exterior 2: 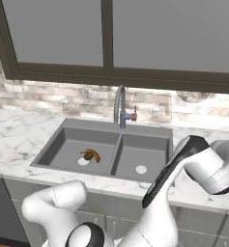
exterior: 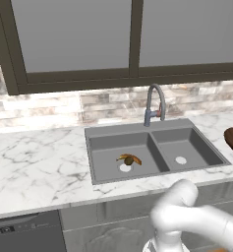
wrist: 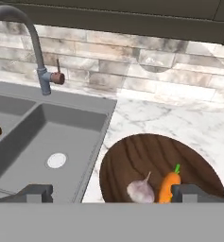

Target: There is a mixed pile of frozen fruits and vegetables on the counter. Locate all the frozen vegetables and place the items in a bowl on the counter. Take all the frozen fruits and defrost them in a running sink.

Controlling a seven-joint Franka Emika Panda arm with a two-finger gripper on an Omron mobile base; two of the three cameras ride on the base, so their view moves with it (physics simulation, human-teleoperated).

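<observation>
Right below me sits the bowl (wrist: 146, 163), dark reddish-brown with a wood grain, on the white marble bench (wrist: 179, 123) just beside the sink (wrist: 52, 137). My jaws (wrist: 111, 191) stand wide and carry nothing; only the two dark tips rise at the bottom of the hand view, one over the sink's edge, one over the bowl.

Inside the bowl the orange carrot (wrist: 167, 187) with its green tip lies touching the pinkish-white bulb (wrist: 141, 191) (both vegetables home, I reckon). Over in the left basin the curved brownish-yellow banana (exterior: 129, 158) rests by the pale drain, a small brown lump touching it, probably the kiwi, too small to be sure.

What's left, I judge, is water: the arched tap (wrist: 19, 33) with its small handle (wrist: 57, 77). I see no stream. I'd lift straight clear of the bowl first, not nudging its rim, then approach that handle squarely.
</observation>
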